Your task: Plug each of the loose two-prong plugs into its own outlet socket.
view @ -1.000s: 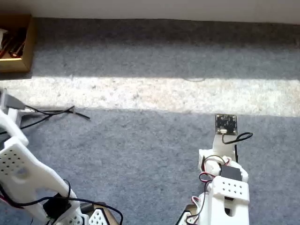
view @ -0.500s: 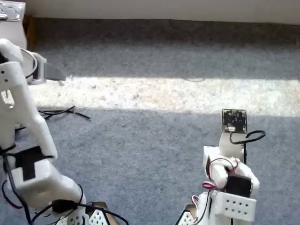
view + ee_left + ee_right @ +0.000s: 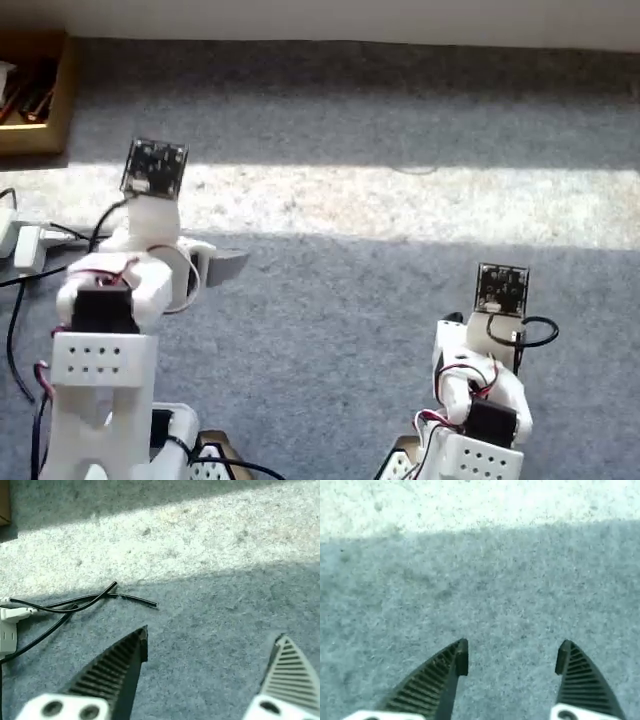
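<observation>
Widely parted left fingers [image 3: 119,666] near cables [image 3: 75,603]

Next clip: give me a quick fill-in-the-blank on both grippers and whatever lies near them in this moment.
1. The left gripper is ____ and holds nothing.
2. The right gripper hangs over bare grey ____.
3. The loose cables near the left gripper are ____ in colour.
Missing words: open; carpet; black.
</observation>
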You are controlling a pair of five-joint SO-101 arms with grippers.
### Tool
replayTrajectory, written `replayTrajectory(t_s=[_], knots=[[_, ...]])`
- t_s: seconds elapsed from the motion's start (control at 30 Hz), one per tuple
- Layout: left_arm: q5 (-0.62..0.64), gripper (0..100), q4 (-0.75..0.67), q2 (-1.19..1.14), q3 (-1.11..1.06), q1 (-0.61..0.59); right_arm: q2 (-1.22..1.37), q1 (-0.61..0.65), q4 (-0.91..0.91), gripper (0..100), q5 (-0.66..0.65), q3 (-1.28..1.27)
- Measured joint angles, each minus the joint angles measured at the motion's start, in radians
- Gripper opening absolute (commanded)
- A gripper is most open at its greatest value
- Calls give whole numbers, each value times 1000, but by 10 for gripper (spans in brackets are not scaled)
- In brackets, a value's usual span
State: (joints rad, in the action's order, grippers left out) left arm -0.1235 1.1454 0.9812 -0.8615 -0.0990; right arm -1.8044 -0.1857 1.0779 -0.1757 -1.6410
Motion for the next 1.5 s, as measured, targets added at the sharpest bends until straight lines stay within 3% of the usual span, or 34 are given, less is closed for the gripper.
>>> replayTrajectory(t_s=[0.2,0.63,0.8,1.0,1.13,1.33,1.5], knots=[[2,380,-149,269,-391,-3,-15,0,-44,275,0,-18],[2,378,-163,661,-806,-25,-18,-5,-46,275,0,-18],[2,378,-161,809,-815,-149,-18,-5,-46,275,0,-18],[2,378,-160,822,-816,-279,-18,-5,-46,275,0,-18],[2,378,-101,822,-816,-296,-18,-5,-46,275,0,-18],[2,377,169,822,-816,-296,-18,-5,-46,275,0,-18],[2,377,192,822,-816,-296,-18,-5,-46,275,0,-18]])
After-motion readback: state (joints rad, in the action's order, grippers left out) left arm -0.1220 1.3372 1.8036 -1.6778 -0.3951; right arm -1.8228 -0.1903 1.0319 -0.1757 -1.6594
